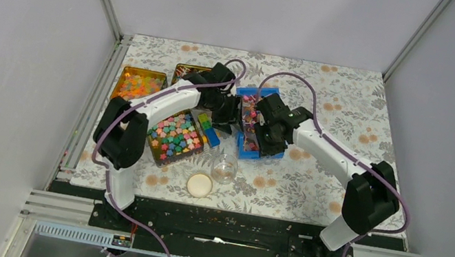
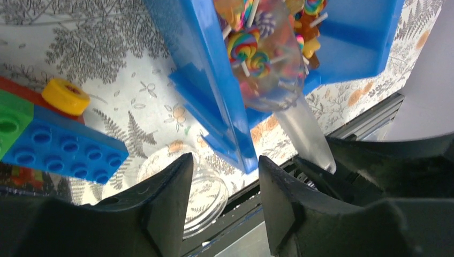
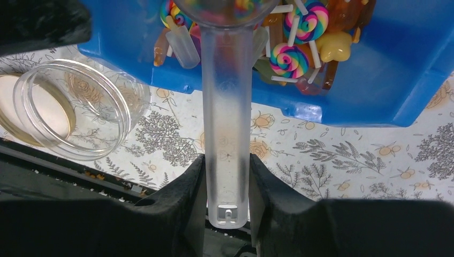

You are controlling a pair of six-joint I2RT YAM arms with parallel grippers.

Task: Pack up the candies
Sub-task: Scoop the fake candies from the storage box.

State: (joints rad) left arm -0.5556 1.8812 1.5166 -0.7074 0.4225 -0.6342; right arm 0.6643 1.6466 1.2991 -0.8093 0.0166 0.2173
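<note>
Over the blue box [image 3: 375, 80] of candies [image 3: 292, 58], the right claw [image 3: 227, 166] squeezes a clear scoop [image 3: 225, 107]; the left claw [image 2: 225, 166] is spread apart at the box's left edge.

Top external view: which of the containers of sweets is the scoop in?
The blue bin, the only blue one, right of the gold-rimmed tins. The right gripper holds the clear scoop, its bowl among swirl lollipops.

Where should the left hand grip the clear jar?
Across its round wall below the rim, the left hand coming in level from its own side. The jar stands upright, mouth open, lid lying beside it; a side grip should keep the mouth free for the scoop in the right hand.
</note>
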